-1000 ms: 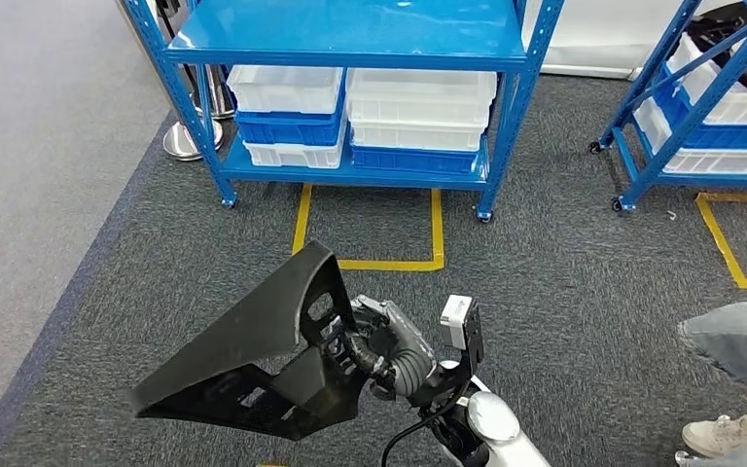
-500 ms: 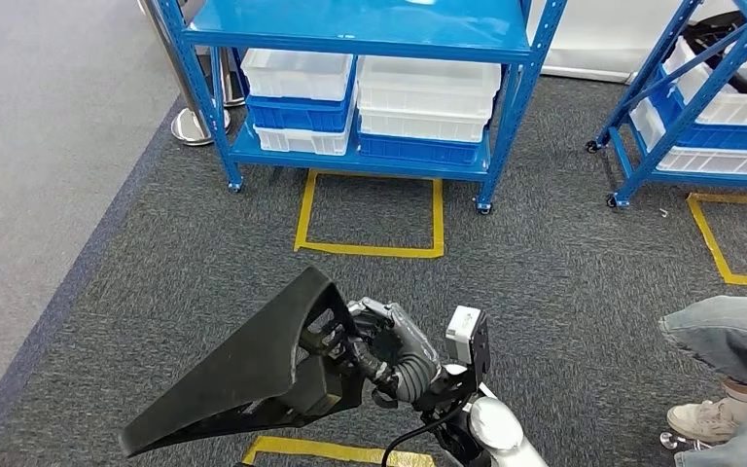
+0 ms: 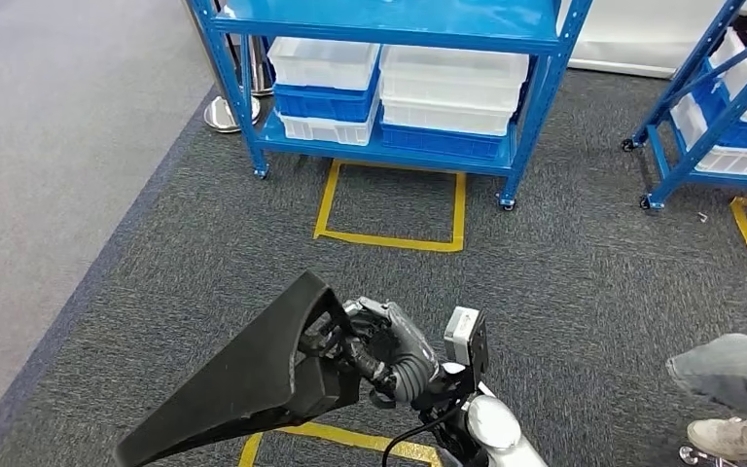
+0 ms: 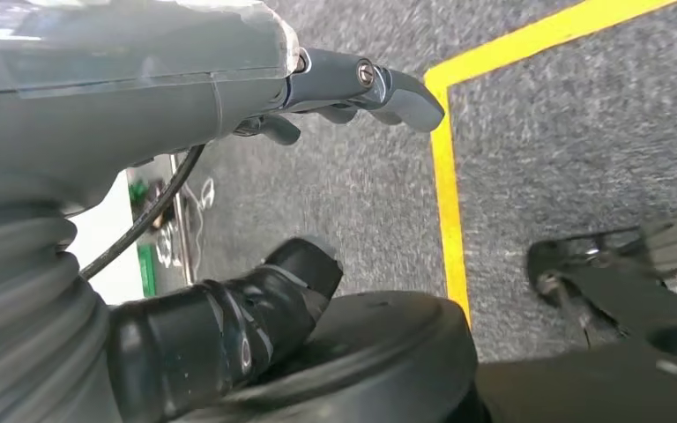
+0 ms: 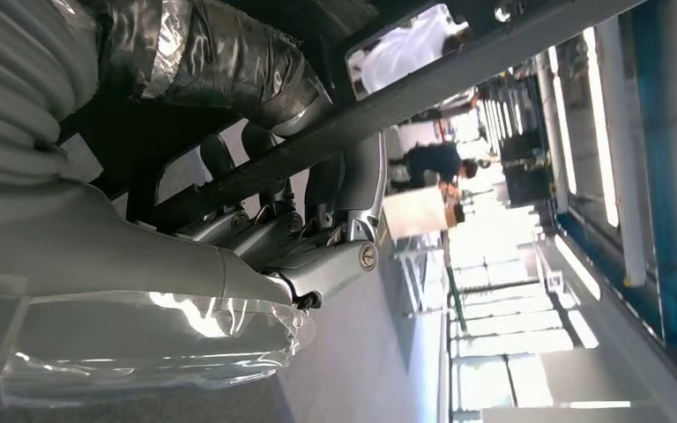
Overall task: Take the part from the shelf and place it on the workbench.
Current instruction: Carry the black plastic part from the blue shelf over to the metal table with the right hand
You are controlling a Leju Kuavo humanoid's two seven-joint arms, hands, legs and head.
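Observation:
A large black moulded part [image 3: 243, 389], wedge-shaped with an open frame at its thick end, hangs low over the carpet. My right hand [image 3: 389, 350] grips that thick end, its fingers hooked through the frame. In the right wrist view the right hand [image 5: 300, 256] has its fingers wrapped around a dark bar of the part [image 5: 423, 84]. My left hand [image 4: 185, 97] hangs over the floor with its fingers [image 4: 388, 88] apart and nothing in them. The blue shelf [image 3: 389, 34] stands ahead, well beyond the part.
White and blue bins [image 3: 399, 88] fill the shelf's lower level. A second blue shelf [image 3: 710, 107] stands at the right. Yellow tape squares [image 3: 389, 238] mark the grey carpet. A person's leg and shoe [image 3: 739, 375] are at the right edge.
The whole picture has shifted: the camera moved, and the shelf now sits further right and higher. The part stays in my right hand, tilted a little lower.

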